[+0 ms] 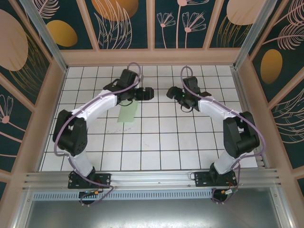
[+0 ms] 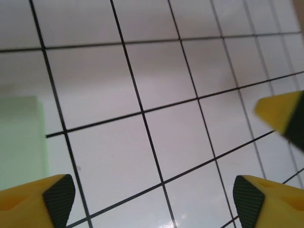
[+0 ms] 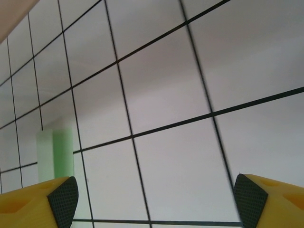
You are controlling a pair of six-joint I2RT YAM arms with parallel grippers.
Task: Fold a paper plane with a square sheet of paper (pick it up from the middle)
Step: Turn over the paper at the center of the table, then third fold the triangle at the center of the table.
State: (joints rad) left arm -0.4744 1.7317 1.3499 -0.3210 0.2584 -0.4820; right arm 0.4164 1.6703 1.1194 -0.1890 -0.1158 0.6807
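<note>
Top external shows the left end effector (image 1: 150, 93) and right end effector (image 1: 169, 92) both spread and empty, facing each other above the bench (image 1: 180, 142). The paper lies flat by the left forearm.

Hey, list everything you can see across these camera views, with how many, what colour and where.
mint-green paper: one, pale mint green, flat on the table left of centre, partly hidden under the left arm
table: one, white with black grid lines, floor of the enclosure
wall panels: several, dark teal with tan and orange plant patterns, far side and both sides
metal rail: one, silver, along the near edge
left arm: one, white and black with a purple cable, reaching in from the near left
right arm: one, same colours, reaching in from the near right
left gripper: one, black with yellow fingers, open, empty, far centre
right gripper: one, same colours, open, empty, facing the left gripper
</note>
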